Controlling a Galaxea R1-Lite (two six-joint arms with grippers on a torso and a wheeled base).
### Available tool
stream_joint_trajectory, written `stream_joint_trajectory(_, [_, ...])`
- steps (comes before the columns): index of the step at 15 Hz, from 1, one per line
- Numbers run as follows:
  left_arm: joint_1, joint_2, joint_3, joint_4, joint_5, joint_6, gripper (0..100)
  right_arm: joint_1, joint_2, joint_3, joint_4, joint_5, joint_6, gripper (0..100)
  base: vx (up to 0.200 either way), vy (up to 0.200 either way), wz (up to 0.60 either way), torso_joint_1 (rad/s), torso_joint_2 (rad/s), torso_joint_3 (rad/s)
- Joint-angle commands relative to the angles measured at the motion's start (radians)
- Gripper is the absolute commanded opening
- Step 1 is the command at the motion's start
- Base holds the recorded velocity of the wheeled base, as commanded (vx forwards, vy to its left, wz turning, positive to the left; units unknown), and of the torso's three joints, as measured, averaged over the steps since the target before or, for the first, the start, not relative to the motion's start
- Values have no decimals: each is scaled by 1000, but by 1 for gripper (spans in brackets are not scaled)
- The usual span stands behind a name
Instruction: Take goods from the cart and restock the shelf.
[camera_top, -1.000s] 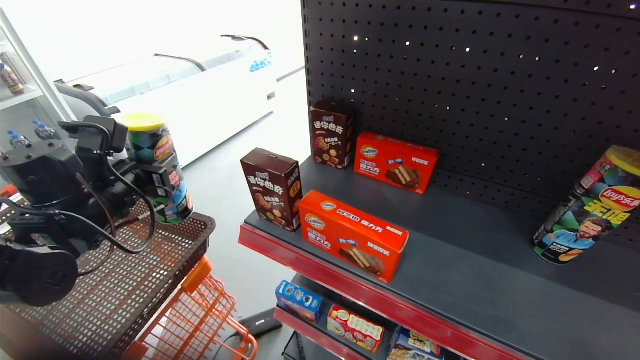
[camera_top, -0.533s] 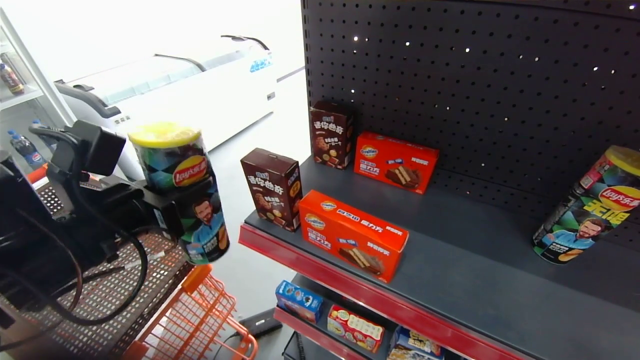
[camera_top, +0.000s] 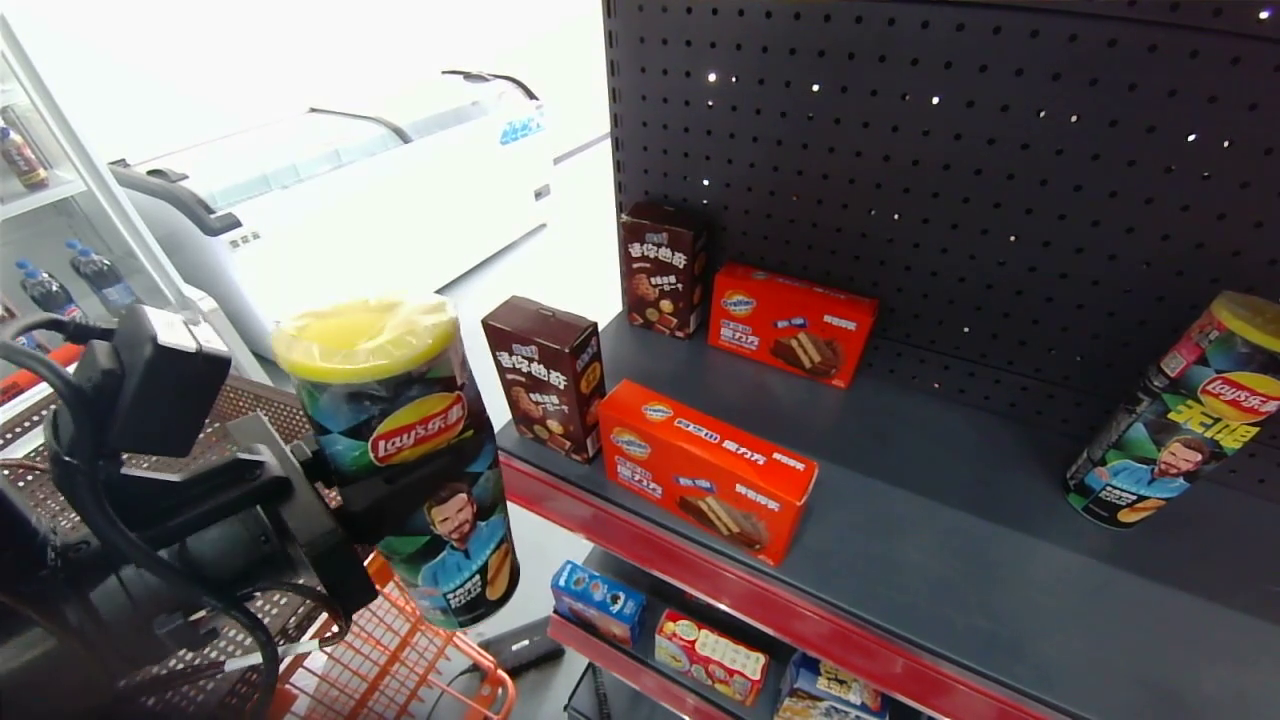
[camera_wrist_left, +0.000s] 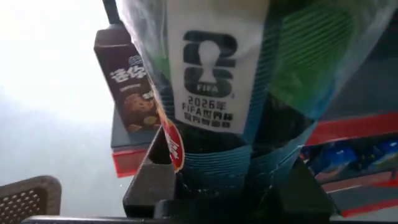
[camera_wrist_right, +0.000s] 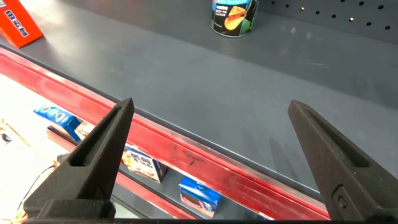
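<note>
A chips can (camera_top: 395, 400) is being gripped upright by the left claw (camera_top: 375, 495) beside the shelf (camera_top: 950, 560); the right claw (camera_wrist_right: 211, 109) is being held wide above it.

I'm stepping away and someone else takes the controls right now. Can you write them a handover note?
Left gripper: jaws shut on a chip can, upright, just off the shelf's left front corner, above the cart.
Right gripper: open, empty, over the shelf's front edge.
Done: another chip can stands on the shelf at right, near the pegboard.
To do: set the held can on the shelf.
</note>
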Motion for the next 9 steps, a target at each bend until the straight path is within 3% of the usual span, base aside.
stream_joint_trajectory(1, [-34, -6, -14, 7, -27, 0, 0, 0, 1, 0, 0, 0, -1, 100, 0, 0, 0, 0, 0, 0])
stream_joint_trajectory(6, [-112, -7, 6, -15, -146, -4, 0, 0, 1, 0, 0, 0, -1, 100, 0, 0, 0, 0, 0, 0])
stream_joint_trajectory(8, [-129, -7, 0, -19, -164, -10, 0, 0, 1, 0, 0, 0, -1, 100, 0, 0, 0, 0, 0, 0])
stream_joint_trajectory(9, [-152, -7, -8, -16, -184, -35, 0, 0, 1, 0, 0, 0, -1, 100, 0, 0, 0, 0, 0, 0])
